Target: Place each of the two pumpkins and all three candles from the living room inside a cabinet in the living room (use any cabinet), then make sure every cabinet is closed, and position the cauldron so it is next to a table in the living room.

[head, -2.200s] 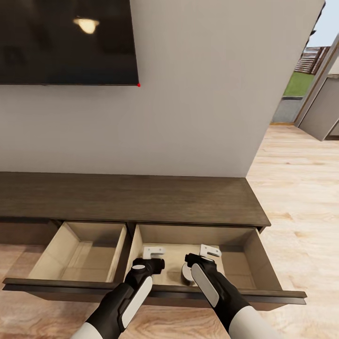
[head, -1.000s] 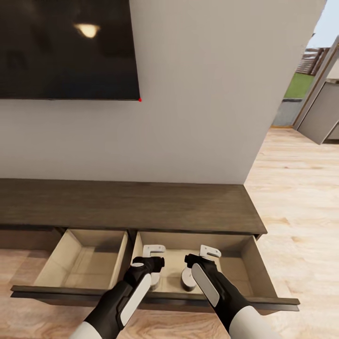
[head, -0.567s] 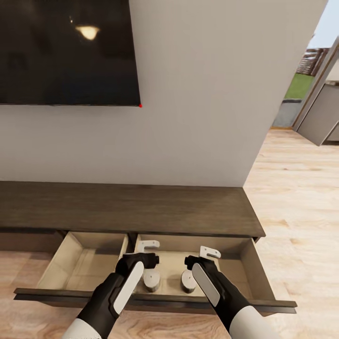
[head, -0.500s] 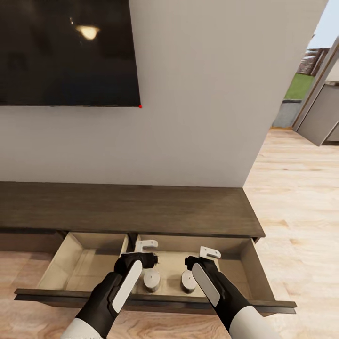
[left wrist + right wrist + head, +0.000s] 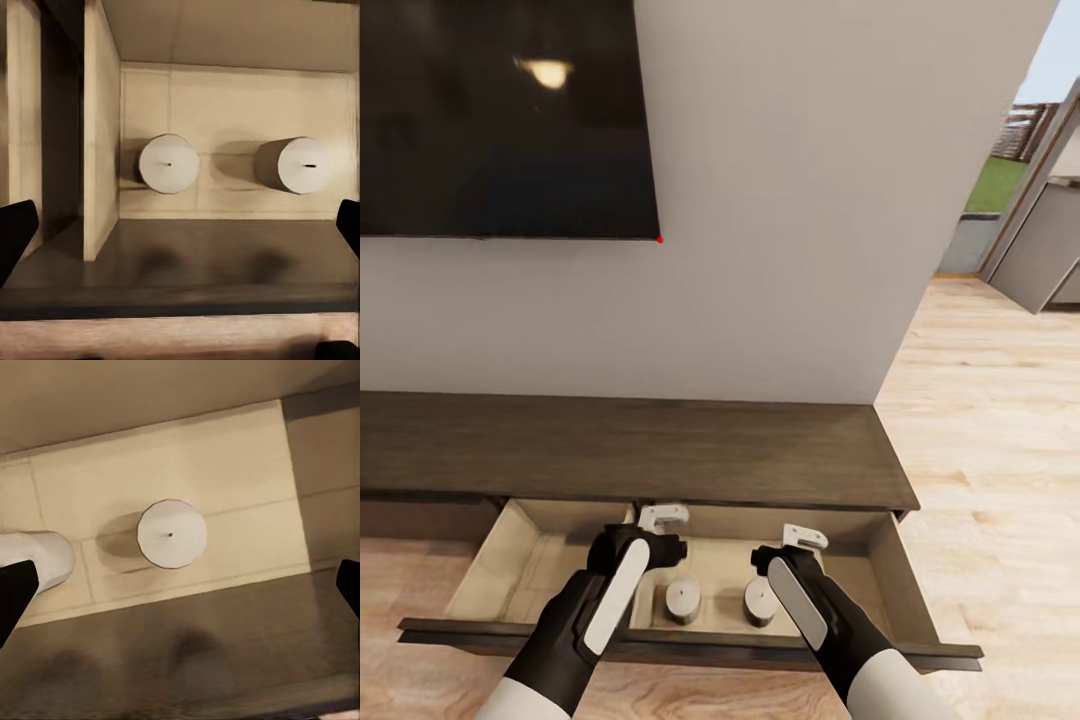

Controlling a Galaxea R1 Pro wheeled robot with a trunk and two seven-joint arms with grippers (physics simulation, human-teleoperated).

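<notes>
A white wall (image 5: 780, 200) and a dark TV (image 5: 500, 110) are filling the upper part of the head view, with pale wood floor (image 5: 990, 420) running off to the right. Below them the cabinet (image 5: 630, 450) is sitting against the wall with two drawers pulled out: the left drawer (image 5: 520, 570) looking bare as far as it shows, the right drawer (image 5: 880, 575) holding two candles.

Both arms are reaching over the open right drawer. The left gripper (image 5: 660, 520) is hanging above the drawers' dividing wall with its fingers spread and nothing between them. The right gripper (image 5: 800, 540) is hovering over the drawer, also spread and empty.

The two candles are standing upright on the drawer floor, side by side but apart: the left candle (image 5: 682, 602) (image 5: 169, 163) near the divider, the right candle (image 5: 760, 602) (image 5: 172, 534) just under the right arm.

Judging from this, two of the three candles are already stowed. Still to do: the third candle, both pumpkins, pushing both drawers shut, and setting the cauldron beside the table.
</notes>
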